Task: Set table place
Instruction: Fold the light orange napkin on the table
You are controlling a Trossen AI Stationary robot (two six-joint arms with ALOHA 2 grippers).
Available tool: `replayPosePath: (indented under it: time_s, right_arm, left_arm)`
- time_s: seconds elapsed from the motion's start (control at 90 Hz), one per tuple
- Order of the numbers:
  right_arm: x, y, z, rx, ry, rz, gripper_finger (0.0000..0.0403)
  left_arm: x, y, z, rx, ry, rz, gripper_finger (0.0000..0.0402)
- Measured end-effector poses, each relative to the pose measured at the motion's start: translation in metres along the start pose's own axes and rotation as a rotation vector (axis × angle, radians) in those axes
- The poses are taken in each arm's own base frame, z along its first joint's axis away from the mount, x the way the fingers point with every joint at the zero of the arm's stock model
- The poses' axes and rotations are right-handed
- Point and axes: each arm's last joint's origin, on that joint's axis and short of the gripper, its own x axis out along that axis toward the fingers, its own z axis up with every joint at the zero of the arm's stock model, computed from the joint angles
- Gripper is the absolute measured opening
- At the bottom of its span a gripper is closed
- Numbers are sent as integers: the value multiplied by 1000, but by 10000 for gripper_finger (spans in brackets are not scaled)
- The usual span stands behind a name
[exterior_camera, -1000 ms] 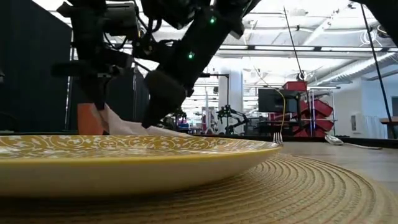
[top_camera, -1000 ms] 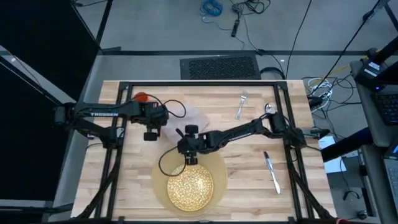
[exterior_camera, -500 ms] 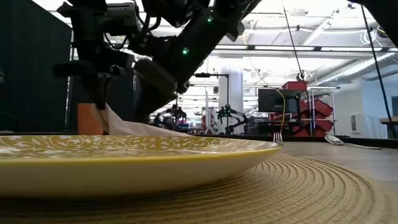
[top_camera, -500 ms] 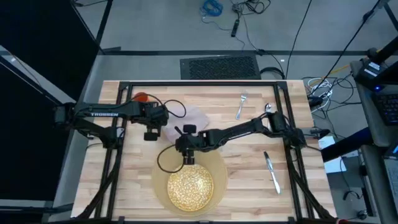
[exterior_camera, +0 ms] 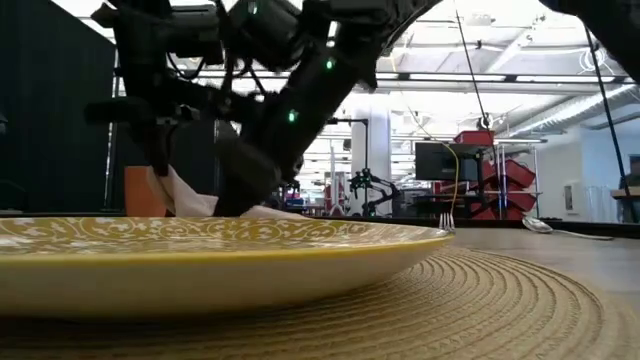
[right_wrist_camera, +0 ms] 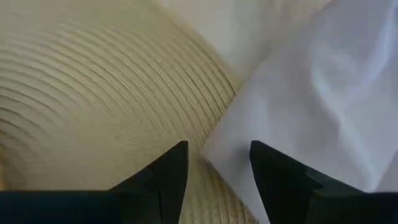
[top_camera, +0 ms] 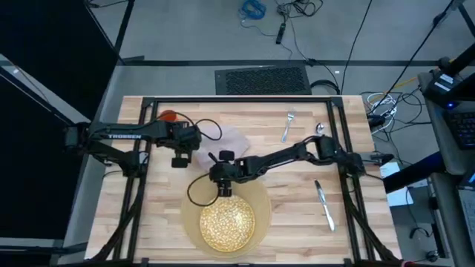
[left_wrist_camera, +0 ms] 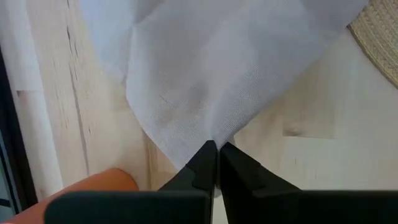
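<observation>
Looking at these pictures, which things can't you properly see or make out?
- Napkin: high view, partly covered by both arms.
- Orange cup: high view, only a sliver shows behind the left arm; left wrist view, cut off by the edge.
- Mat: right wrist view, cropped by the frame.
- Knife: not visible in the low view.

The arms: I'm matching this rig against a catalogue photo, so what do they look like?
Both are dark, slim, jointed arms. The left arm carries white lettering along one link; a black cable loops beside the right arm. Green indicator lights glow on one arm in the low view. Each gripper has two flat, tapering black fingers.
</observation>
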Motion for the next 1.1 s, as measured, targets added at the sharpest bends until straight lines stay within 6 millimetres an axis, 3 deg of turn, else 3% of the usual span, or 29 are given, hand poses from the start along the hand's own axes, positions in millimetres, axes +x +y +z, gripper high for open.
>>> replayPosePath:
  time_s: [0.256, 0.556, 0.789, 0.889, 1.1]
  right_arm:
    - [2, 0, 0, 14, -5, -41, 140]
    - [2, -1, -1, 6, -1, -53, 10]
    - [1, -1, 0, 4, -4, -51, 2]
    - [-10, 1, 8, 12, -16, -45, 1]
    - [-52, 10, 23, 89, -23, -15, 1]
  left_arm:
    - [0, 0, 0, 0, 0, 0, 0]
    - [0, 0, 0, -1, -1, -4, 0]
    - [0, 0, 0, -1, -1, -5, 0]
    - [0, 0, 0, 0, -1, -6, 0]
    - [0, 0, 0, -1, -3, -11, 0]
